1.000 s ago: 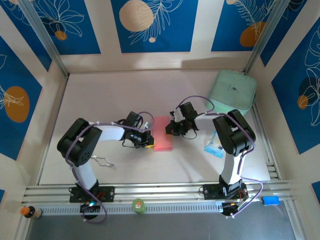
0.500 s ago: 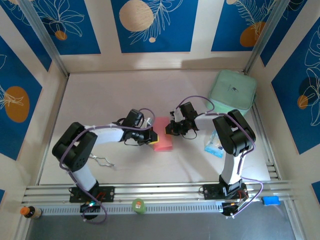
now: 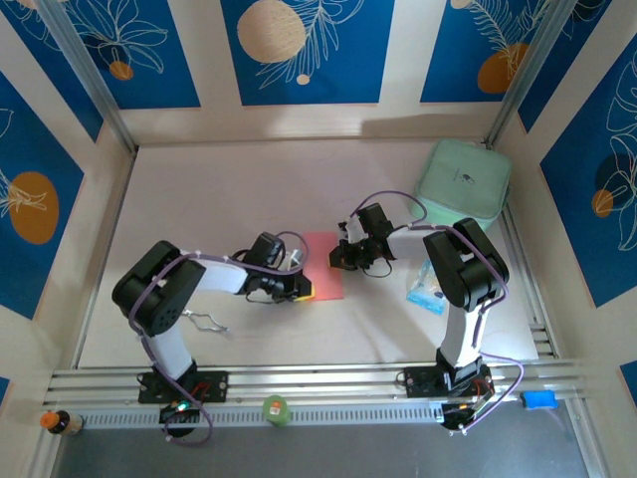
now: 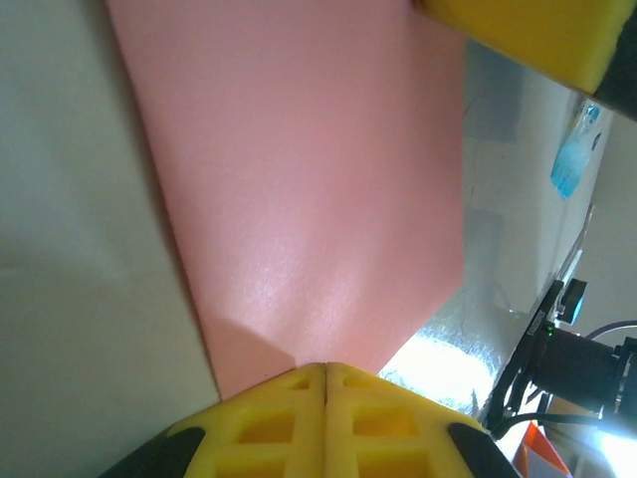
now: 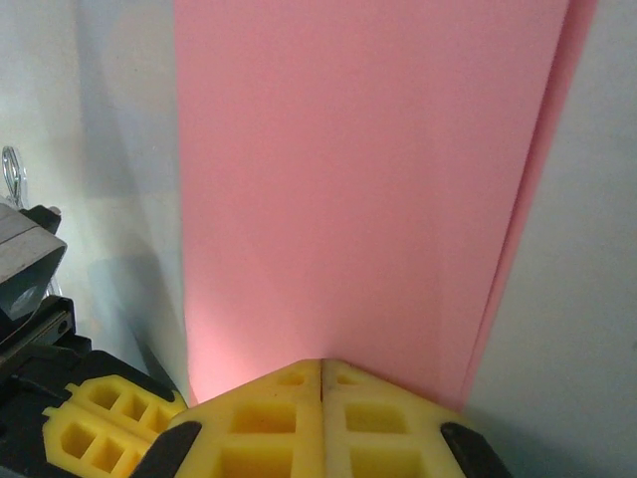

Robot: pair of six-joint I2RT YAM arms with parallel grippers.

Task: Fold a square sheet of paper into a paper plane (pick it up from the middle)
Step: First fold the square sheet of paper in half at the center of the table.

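Change: left gripper (image 3: 302, 287) slid nearer along sheet's left edge, now at near-left corner, jaws fully closed, pressing, gripping nothing. Square sheet of paper (image 3: 328, 261) flat mid-table, doubled layer visible. Right gripper (image 3: 343, 257) unmoved, closed, pinning right edge. Likely creasing fold.

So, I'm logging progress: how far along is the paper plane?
Done: the square sheet of paper lies folded to a rectangle, two layers showing along one edge. In hand: left gripper and right gripper, both shut, meet its opposite edges. To do: nose and wing folds; no dart shape yet.
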